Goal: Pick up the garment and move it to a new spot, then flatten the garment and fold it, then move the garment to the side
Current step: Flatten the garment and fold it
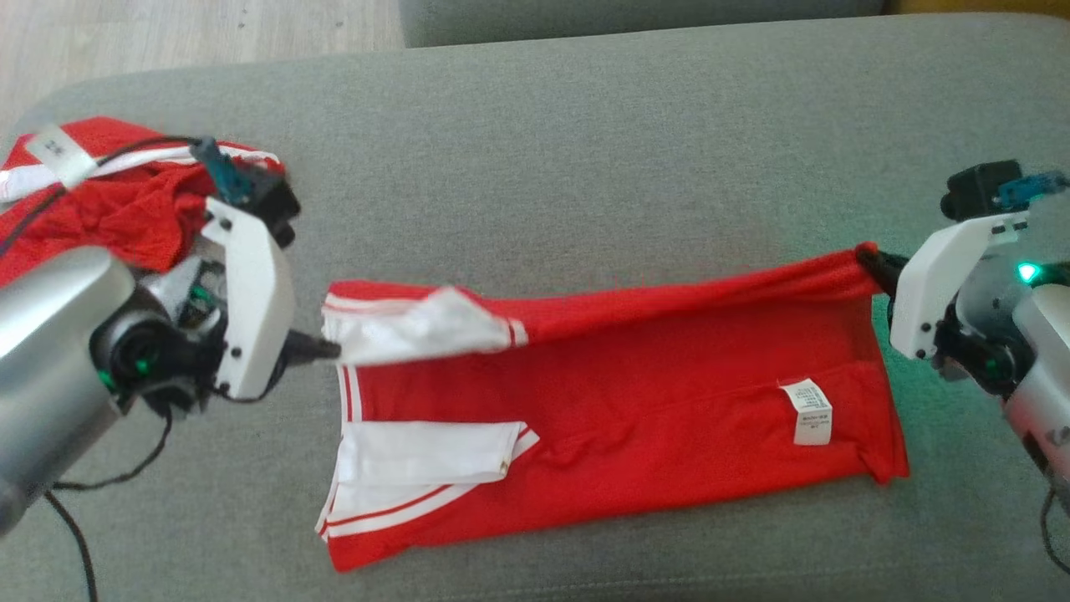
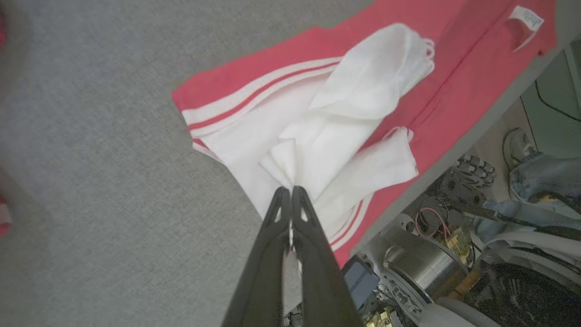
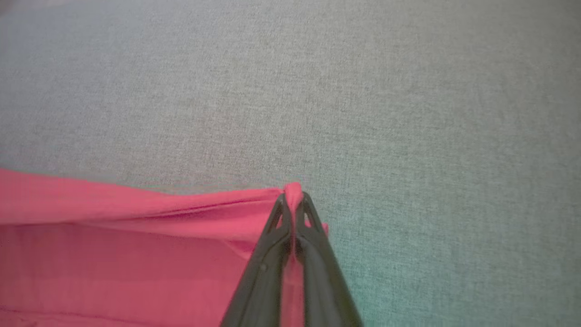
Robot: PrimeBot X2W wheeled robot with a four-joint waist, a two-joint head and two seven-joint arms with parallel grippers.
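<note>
We see wide bare cushion [image 1: 585, 150] beyond the spread red garment [image 1: 652, 376], open from left to right. A crumpled red heap [image 1: 125, 209] crowds our far left, and floor and another grey cushioned piece lie past the far edge.

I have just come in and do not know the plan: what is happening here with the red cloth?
The robot is handling a red cloth garment with white striped trim on a grey fabric cushion. Its left gripper, jaws shut, pinches a white flap at one end; its right gripper, jaws shut, pinches a red corner at the other. The far edge seems stretched between them, while the rest lies flat. A second, crumpled red garment lies farther left.
</note>
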